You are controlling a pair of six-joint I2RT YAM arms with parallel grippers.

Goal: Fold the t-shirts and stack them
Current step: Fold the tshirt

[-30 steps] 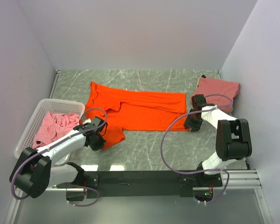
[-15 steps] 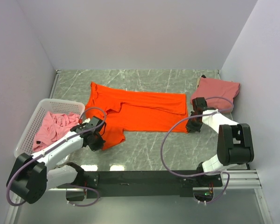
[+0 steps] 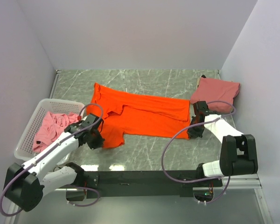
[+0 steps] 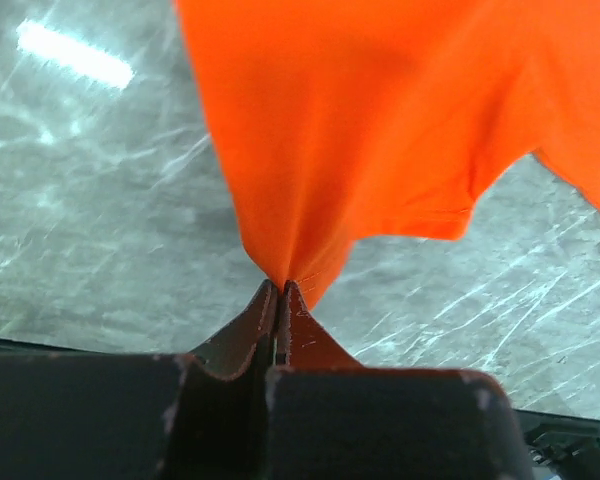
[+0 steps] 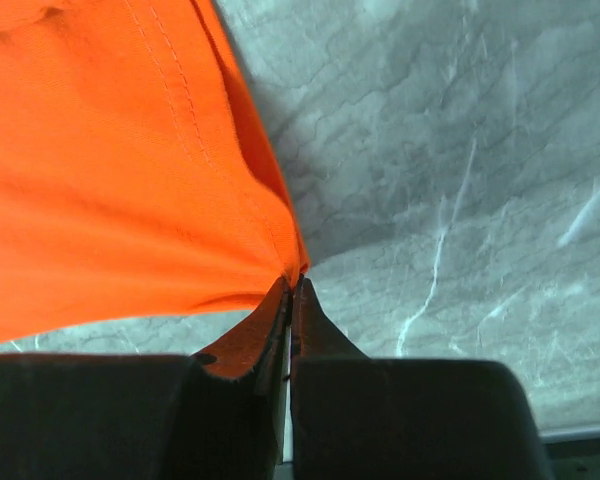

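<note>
While the orange t-shirt (image 3: 144, 114) lay spread mid-frame on the desk (image 3: 144, 79), the left jaws and right jaws pinched its lower-left and lower-right corners

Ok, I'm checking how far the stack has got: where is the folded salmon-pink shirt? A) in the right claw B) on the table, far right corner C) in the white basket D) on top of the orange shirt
B: the folded salmon-pink shirt lies on the table at the far right corner; the basket holds a lighter, crumpled pink shirt.
</note>
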